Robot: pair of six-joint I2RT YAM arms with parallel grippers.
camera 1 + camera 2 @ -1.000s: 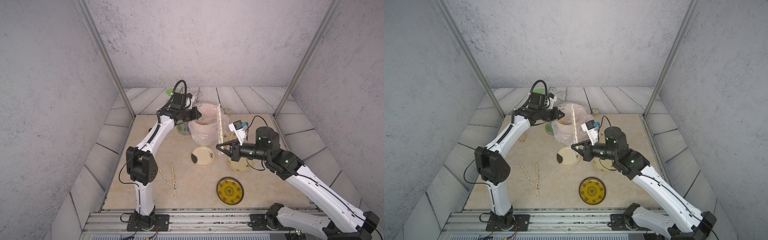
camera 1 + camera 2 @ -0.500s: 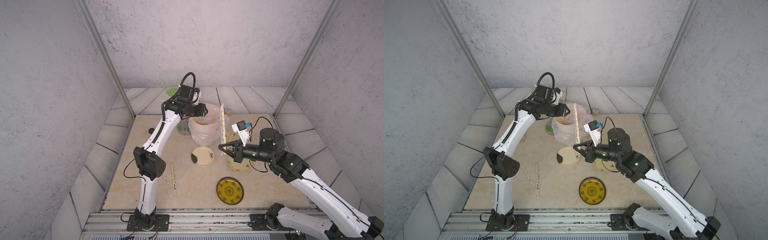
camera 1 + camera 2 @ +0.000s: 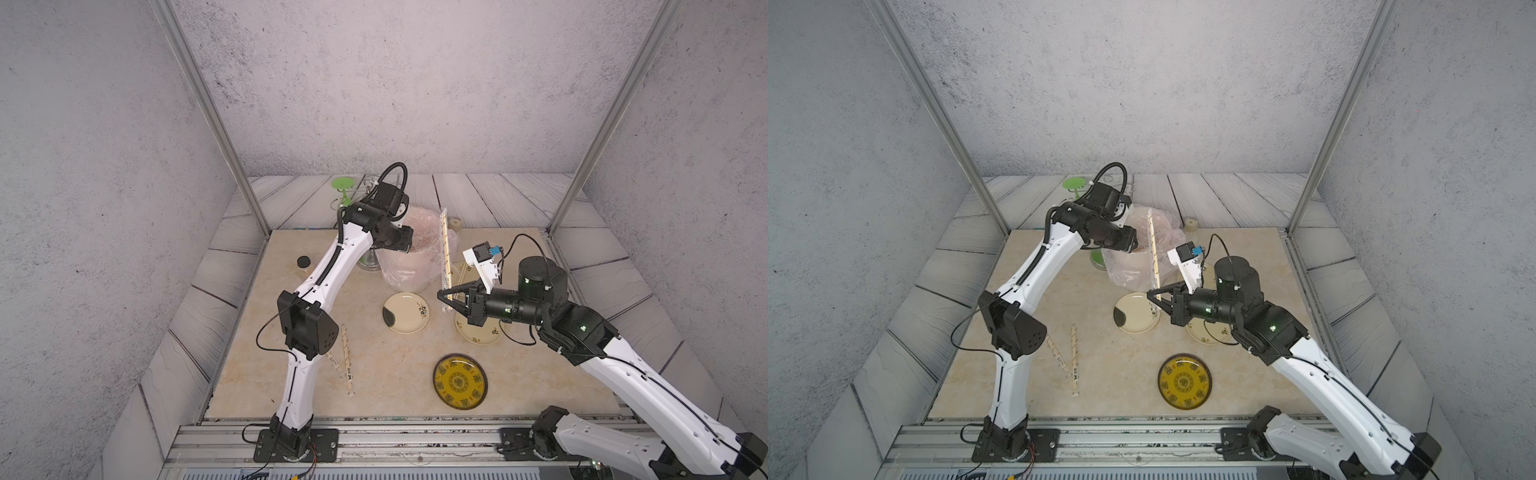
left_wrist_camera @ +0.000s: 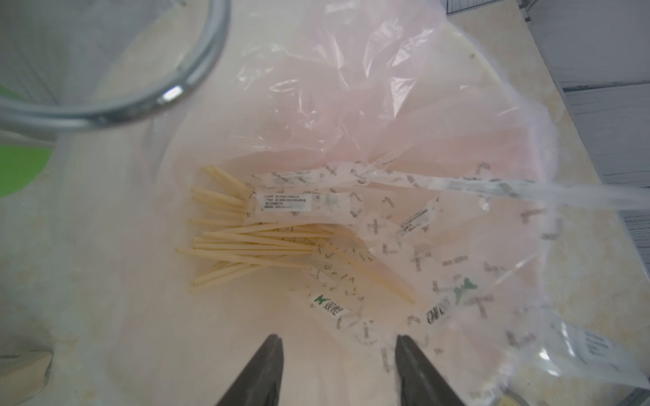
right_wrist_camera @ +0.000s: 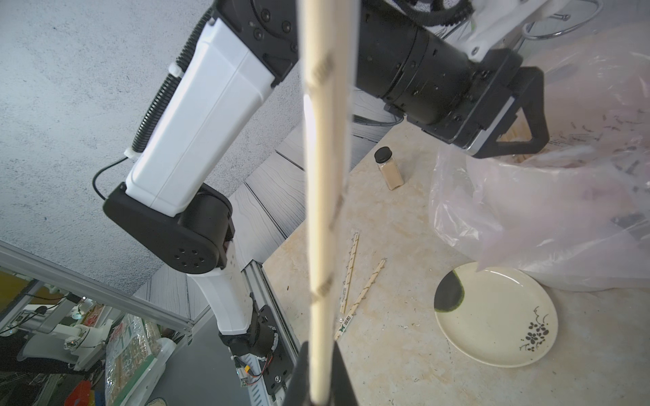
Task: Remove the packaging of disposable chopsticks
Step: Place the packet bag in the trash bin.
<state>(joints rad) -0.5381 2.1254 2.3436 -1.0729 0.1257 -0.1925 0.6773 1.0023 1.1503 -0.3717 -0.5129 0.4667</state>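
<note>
- Presently the left arm (image 3: 332,266) bends over the pink bag (image 3: 409,270), left fingers (image 4: 267,372) spread and empty above discarded sleeves (image 4: 316,204) and loose pale sticks (image 4: 246,242) inside.
- Right fingers (image 5: 343,379) pinch the lower end of sleeved chopsticks (image 3: 445,253), upright beside the bag.
- Beige counter (image 3: 395,374), grey walls (image 3: 374,104); two wrapped pairs (image 3: 346,357) lie beside that arm, one partly hidden.

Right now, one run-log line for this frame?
left tool: open over bag | right tool: shut on wrapped chopsticks, upright | table: two wrapped pairs

Spice jar (image 3: 304,262) stands apart from yellow plate (image 3: 459,381).
</note>
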